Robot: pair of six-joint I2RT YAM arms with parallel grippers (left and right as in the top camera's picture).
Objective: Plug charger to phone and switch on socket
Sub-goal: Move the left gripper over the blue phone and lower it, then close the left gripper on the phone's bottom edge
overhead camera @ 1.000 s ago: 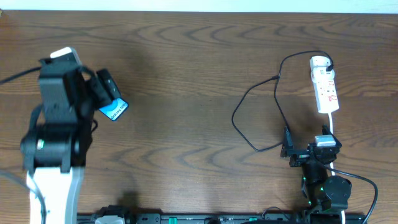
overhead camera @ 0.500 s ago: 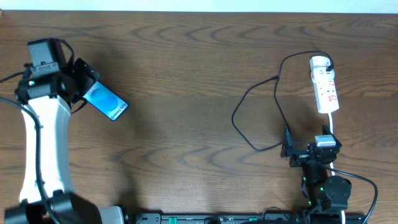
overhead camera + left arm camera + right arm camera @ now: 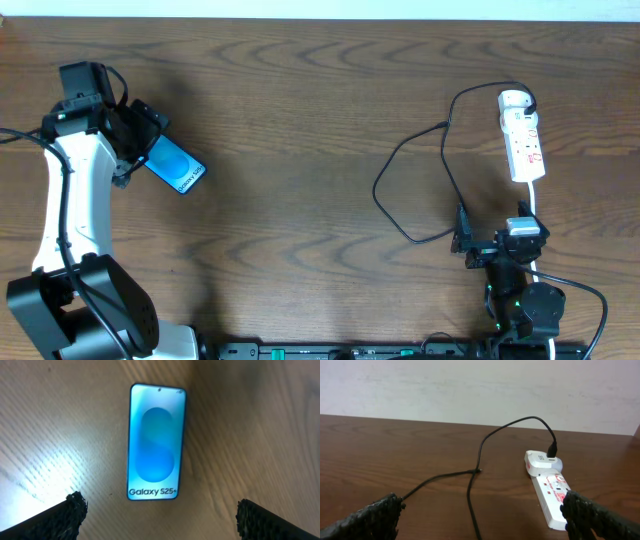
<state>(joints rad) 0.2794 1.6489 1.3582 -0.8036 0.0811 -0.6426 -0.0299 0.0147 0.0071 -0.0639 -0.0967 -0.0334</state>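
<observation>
Hovering over the slim, black-framed, blue-screened phone, the left gripper is the nearer one. The long white power strip and thin black charger cable lie by the right gripper. Left wrist view: jaws wide and empty, the phone lengthwise straight ahead. Right wrist view: jaws wide and empty, the strip ahead to the right.

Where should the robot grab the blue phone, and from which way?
Grip the slim blue-screened smartphone by its long edges, near the middle, coming down from above. It lies flat, screen up, on the brown wooden table, so only its thin sides offer a hold. The open left gripper spans it.
</observation>
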